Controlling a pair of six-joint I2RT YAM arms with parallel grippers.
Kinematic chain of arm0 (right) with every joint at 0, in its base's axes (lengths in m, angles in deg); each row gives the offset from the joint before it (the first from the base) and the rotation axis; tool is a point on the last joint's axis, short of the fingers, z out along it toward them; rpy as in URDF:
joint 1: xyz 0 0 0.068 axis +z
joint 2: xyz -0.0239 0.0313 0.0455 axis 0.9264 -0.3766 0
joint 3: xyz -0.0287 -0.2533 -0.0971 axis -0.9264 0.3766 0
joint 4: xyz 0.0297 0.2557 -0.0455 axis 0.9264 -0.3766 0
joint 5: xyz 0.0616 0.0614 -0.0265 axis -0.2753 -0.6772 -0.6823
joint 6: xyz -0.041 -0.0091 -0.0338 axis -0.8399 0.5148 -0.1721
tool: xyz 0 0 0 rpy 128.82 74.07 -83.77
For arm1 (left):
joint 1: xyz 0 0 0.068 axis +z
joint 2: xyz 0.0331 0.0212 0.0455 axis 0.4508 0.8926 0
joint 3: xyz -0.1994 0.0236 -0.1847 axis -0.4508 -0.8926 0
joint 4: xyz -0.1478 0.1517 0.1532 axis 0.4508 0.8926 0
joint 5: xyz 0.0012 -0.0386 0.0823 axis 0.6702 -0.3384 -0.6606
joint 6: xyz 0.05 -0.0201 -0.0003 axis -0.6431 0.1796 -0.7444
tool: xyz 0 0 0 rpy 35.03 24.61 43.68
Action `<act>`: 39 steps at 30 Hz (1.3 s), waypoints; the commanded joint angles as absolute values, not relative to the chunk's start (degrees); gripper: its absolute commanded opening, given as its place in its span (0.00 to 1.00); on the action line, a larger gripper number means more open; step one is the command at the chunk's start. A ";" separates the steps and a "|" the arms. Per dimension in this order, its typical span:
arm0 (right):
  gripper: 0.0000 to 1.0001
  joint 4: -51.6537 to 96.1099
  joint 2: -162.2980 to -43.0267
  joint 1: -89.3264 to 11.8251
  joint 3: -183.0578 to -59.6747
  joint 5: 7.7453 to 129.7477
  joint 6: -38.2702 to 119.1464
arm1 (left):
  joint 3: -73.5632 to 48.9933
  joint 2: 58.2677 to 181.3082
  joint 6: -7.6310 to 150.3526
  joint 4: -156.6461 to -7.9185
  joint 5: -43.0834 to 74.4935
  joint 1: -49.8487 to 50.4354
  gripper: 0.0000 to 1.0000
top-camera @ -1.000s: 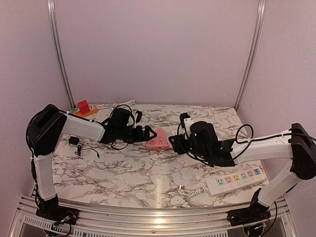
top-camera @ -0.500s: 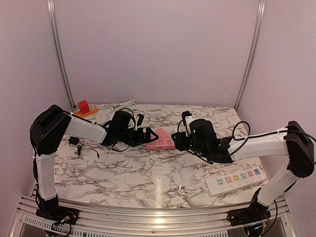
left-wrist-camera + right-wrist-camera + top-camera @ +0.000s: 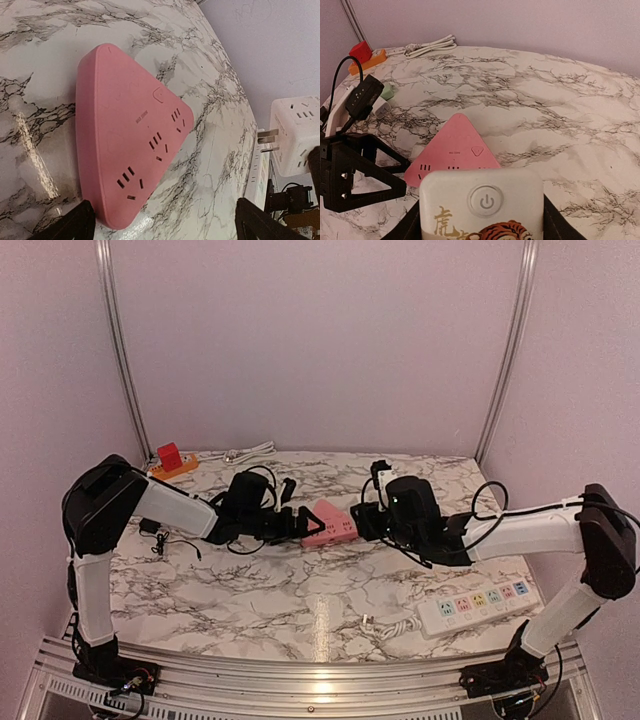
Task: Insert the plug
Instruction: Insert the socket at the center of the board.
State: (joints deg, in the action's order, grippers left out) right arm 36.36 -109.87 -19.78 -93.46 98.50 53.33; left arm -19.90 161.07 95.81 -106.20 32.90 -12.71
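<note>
A pink triangular socket block [image 3: 330, 524] lies flat on the marble table, its slots facing up [image 3: 131, 150]. My left gripper [image 3: 165, 226] is open wide at the block's left end, one black finger [image 3: 70, 225] beside its near corner. My right gripper [image 3: 374, 506] is shut on a white cube plug [image 3: 482, 202] with a power button and tiger print. It holds the plug just right of the pink block [image 3: 454, 147]. In the left wrist view the white cube plug [image 3: 295, 135] points its metal prongs toward the block, a gap still between them.
A white power strip [image 3: 478, 605] with coloured sockets lies at the front right, a loose white plug [image 3: 368, 621] beside it. An orange strip with a red block [image 3: 170, 462] and a white cable [image 3: 245, 452] sit at the back left. A small black adapter [image 3: 152, 528] lies left.
My right arm has carried the white plug slightly right and farther back. My left gripper has slid right up to the block's left end, staying open.
</note>
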 commanded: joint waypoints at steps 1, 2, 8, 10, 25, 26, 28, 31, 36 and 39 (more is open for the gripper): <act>0.19 37.93 -110.33 -21.56 -96.31 96.94 52.08 | -21.40 161.37 95.98 -108.03 33.99 -13.37 0.99; 0.19 38.21 -110.41 -22.13 -96.11 95.59 51.83 | -21.63 161.27 95.95 -108.12 33.92 -13.37 0.99; 0.16 41.31 -111.58 -29.00 -94.67 83.60 50.17 | -22.51 160.16 95.88 -108.06 32.96 -13.37 0.99; 0.16 42.10 -112.34 -30.21 -94.83 80.63 48.62 | -22.79 159.43 95.86 -108.04 32.90 -13.34 0.99; 0.14 41.86 -121.63 -30.63 -99.84 74.23 47.20 | -24.04 157.86 95.65 -108.10 33.29 -12.84 0.99; 0.14 42.11 -122.02 -30.70 -99.93 74.26 47.35 | -24.19 157.70 95.64 -108.06 33.25 -12.77 0.99; 0.14 42.04 -122.78 -30.68 -100.64 74.26 47.42 | -24.40 157.27 95.56 -108.07 33.22 -12.67 0.99; 0.13 41.78 -123.67 -30.64 -101.63 74.33 47.43 | -24.66 156.91 95.31 -108.07 33.29 -12.58 0.99; 0.13 41.69 -123.81 -30.70 -102.16 75.51 47.60 | -24.86 156.96 95.29 -108.10 33.76 -12.32 0.99; 0.13 41.45 -123.92 -30.68 -102.52 76.11 47.54 | -24.78 157.14 95.29 -108.09 34.06 -12.23 0.99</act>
